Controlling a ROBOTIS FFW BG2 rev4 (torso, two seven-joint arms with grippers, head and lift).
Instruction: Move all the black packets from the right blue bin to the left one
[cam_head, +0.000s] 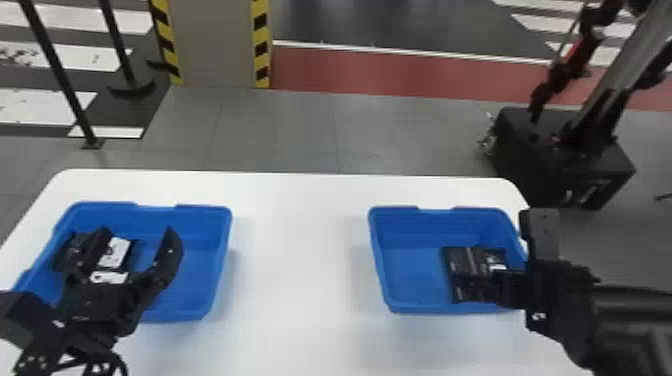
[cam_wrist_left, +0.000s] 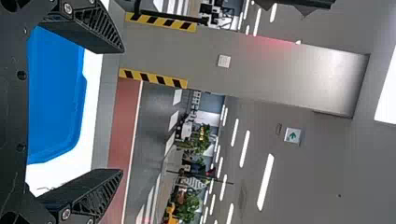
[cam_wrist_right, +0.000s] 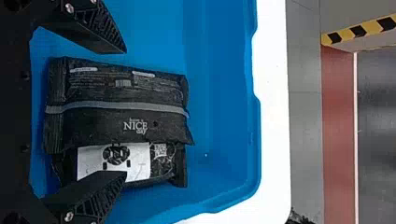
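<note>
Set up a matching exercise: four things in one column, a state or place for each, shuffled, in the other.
1. Left end effector
2. Right end effector
3. Packets in the right bin
4. Table

A. White
B. Open, at the right bin
C. Black, one partly over another
D. Open, at the left bin

Pairs: 1-D, 2-B, 3-C, 4-A

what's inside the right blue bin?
Right blue bin: a grey-striped black packet overlapping a white-labelled packet. The overlapped part and anything beneath are covered, so can't rule out more packets.
</note>
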